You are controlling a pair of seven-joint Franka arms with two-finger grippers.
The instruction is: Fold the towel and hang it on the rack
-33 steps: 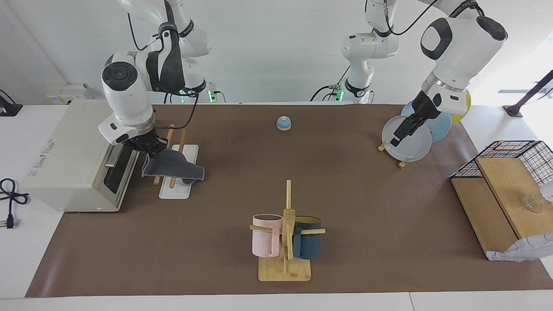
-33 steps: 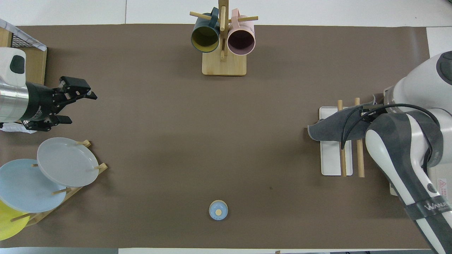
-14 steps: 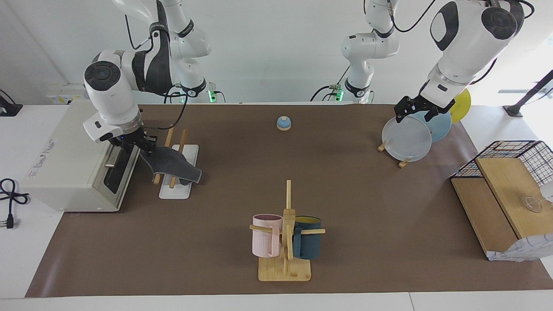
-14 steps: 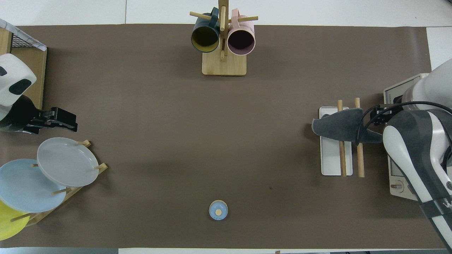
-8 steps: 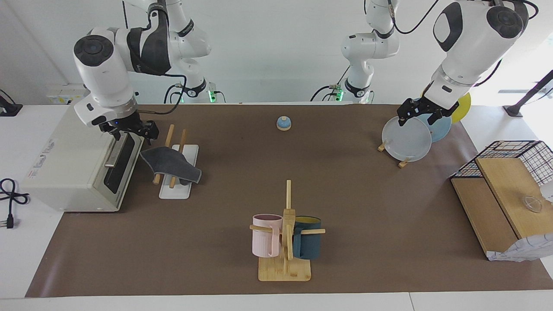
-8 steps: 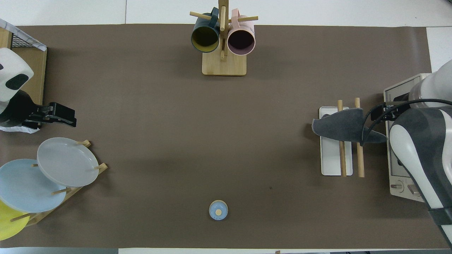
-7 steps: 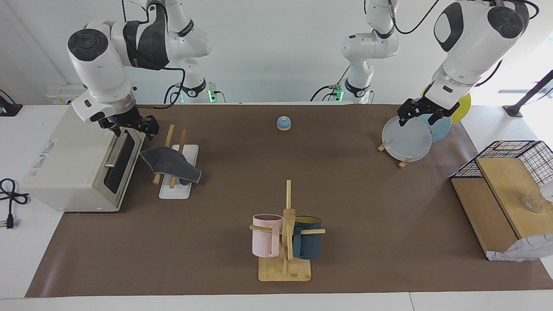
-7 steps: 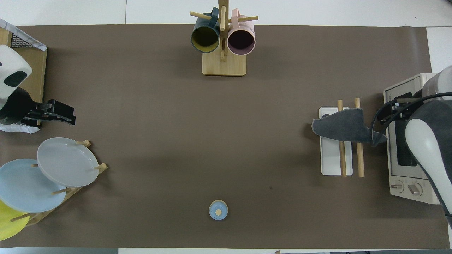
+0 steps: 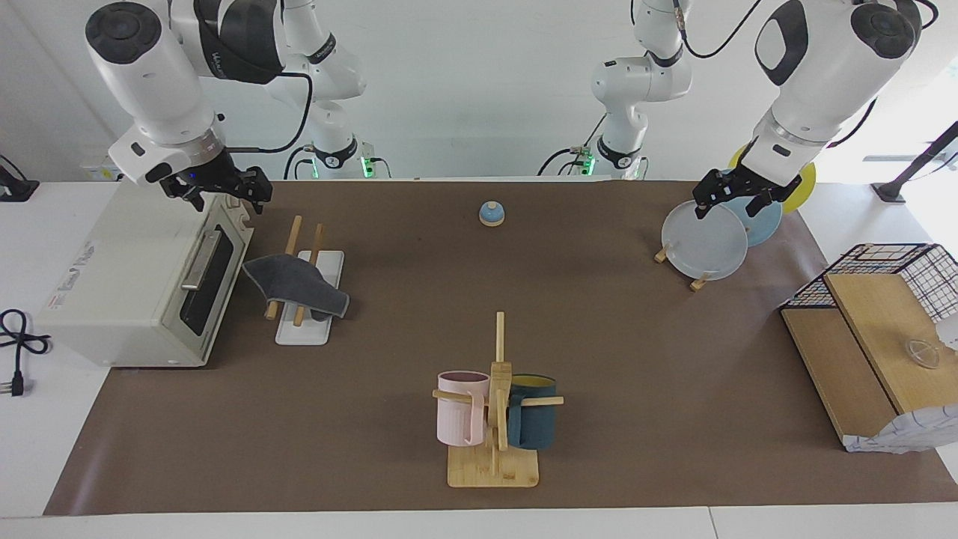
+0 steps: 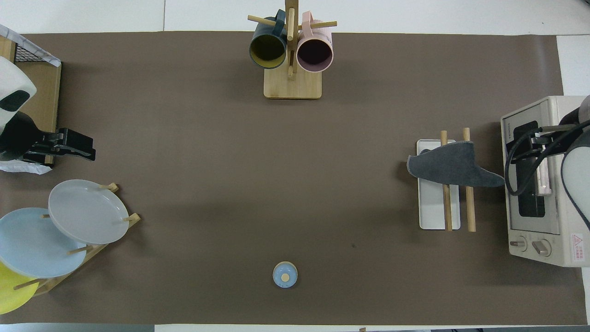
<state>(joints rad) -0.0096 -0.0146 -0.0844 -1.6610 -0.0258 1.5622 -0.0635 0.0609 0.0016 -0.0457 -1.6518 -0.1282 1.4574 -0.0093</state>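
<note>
towel (image 9: 297,286): soft dark grey cloth, draped over both rods of the rack (image 9: 307,299), near the desk's right-arm end
rack: two light-wood rods on a flat white base
toaster oven (image 9: 135,281): boxy, cream, just beside the rack at the desk's edge
right gripper (image 9: 221,196): over the toaster oven, jaws wide, empty
left gripper (image 9: 737,201): over the plates (image 9: 707,239), jaws wide, empty
mug stand (image 9: 494,419): bamboo, mid-desk, well apart

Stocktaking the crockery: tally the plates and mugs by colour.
Grey plate: 1
Light blue plate: 1
Yellow plate: 1
Pink mug: 1
Dark teal mug: 1
Total: 5
</note>
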